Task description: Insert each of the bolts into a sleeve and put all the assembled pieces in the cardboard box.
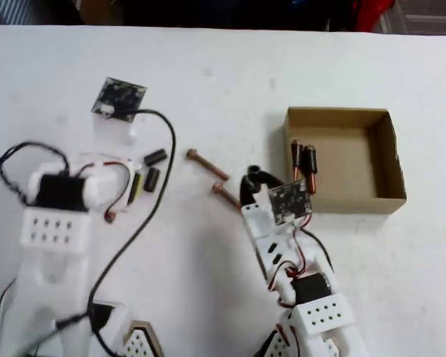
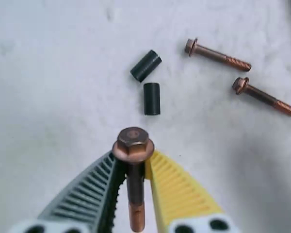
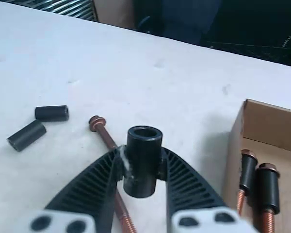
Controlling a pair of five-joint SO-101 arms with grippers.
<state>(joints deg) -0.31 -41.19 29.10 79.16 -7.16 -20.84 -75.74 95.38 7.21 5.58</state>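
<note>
White table (image 1: pixel 223 67) runs back to a dark strip of room at its far edge, and both arms rise from the near side in the high view. At the 3 o'clock side of that view sits the cardboard box (image 1: pixel 353 160), open on top. Two assembled pieces (image 1: pixel 303 165) lie side by side against its 9 o'clock wall, black collars toward 12 o'clock and copper shanks pointing to 6 o'clock.

The right gripper (image 3: pixel 141 167) is closed on a black sleeve (image 3: pixel 144 141), held upright with its bore facing up (the hollow is plain from the right wrist camera). In the high view this gripper stands just beside the box, at its 9 o'clock.

Two loose bolts (image 1: pixel 227 195) lie flat on the table at 9 to 10 o'clock of that gripper, roughly parallel and apart from each other. The nearer one runs behind the black fingers in the right wrist view; whether it touches them cannot be told.

The left gripper (image 2: pixel 134 165) clamps a copper bolt (image 2: pixel 134 145) between its grey finger and its yellow finger. The flanged hex head stands out just past the fingertips and the threaded end points back toward the wrist.

Two free sleeves (image 2: pixel 152 98) lie on their sides just beyond that head, close together and at an angle to one another. Seen from above, they lie at 9 o'clock of the loose bolts, well apart from the box.
</note>
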